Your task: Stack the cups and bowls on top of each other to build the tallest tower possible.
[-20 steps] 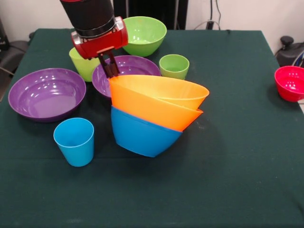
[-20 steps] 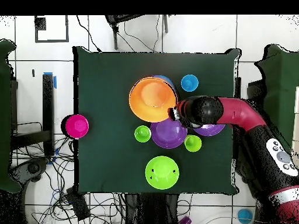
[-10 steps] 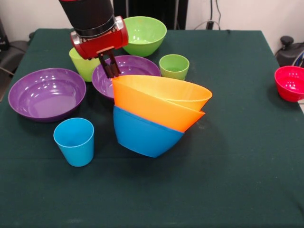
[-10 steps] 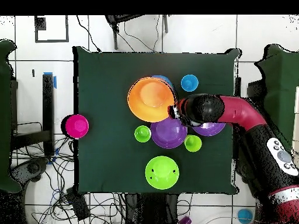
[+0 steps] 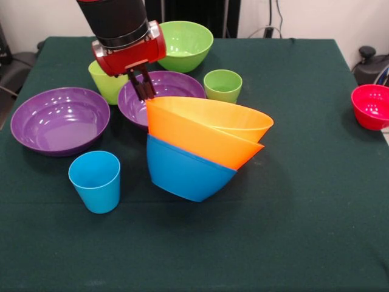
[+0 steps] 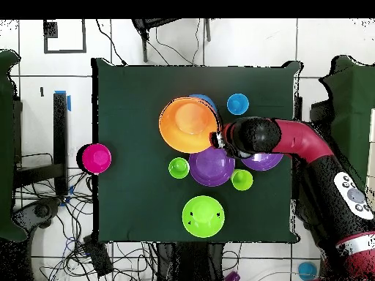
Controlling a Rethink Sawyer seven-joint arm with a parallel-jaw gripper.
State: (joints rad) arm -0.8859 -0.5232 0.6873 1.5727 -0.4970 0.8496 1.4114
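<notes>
counter [image 5: 316,231] wide and green. tower [image 5: 200,146] mid-frame: two orange bowls nested in the blue bowl [image 5: 182,176], tilted hard, low toward right. tool [image 5: 141,88] pinching the orange rim's upper-left edge. risk: rim slips, stack drops onto sky blue cup [image 5: 95,181].

From my station I see the table [image 5: 316,243] covered in a dark green cloth [image 6: 132,95], its surface matte and evenly lit. Beyond its far edge in the front view stands a pale wall [image 5: 310,18], with a dark panel [image 5: 200,11] in front of it and a black cable [image 5: 270,21] hanging down. The overhead view shows a white tiled floor [image 6: 242,44] with dark grout lines, and tangled black cables [image 6: 80,241] trailing beside the table.
</notes>
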